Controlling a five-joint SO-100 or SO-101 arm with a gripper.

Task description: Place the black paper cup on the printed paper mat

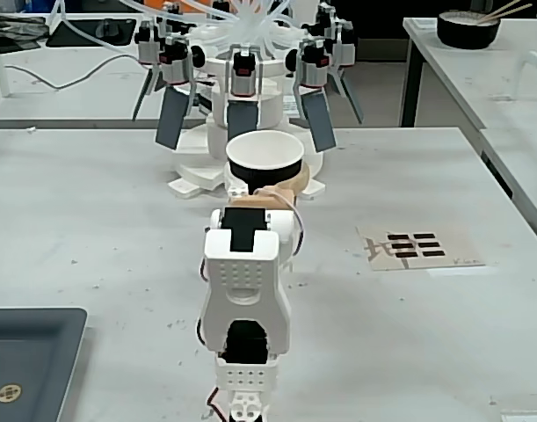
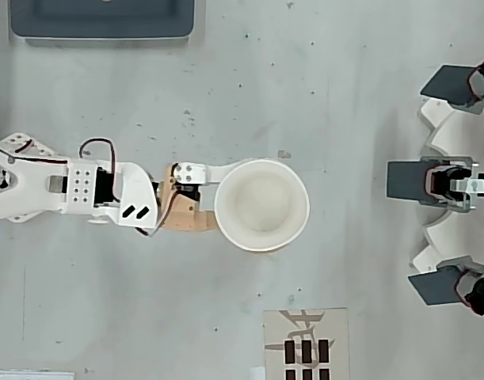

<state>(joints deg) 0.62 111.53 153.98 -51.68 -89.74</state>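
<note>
The black paper cup (image 1: 265,166) stands upright with its white inside facing up, in front of my arm in the fixed view. From overhead the cup (image 2: 283,207) looks large and round, near the middle of the table. My gripper (image 1: 266,187) is closed around its lower body, with a tan finger (image 2: 186,219) at the cup's left side in the overhead view (image 2: 219,204); the fingertips are hidden under the rim. The printed paper mat (image 1: 419,248) lies flat to the right of the arm, apart from the cup. Overhead, the mat (image 2: 305,345) is at the bottom edge.
A white stand with several dark paddles (image 1: 242,88) rises just beyond the cup, at the right edge overhead (image 2: 451,186). A dark grey tray (image 1: 26,352) sits at the near left. A dark bowl with chopsticks (image 1: 468,28) rests on another table.
</note>
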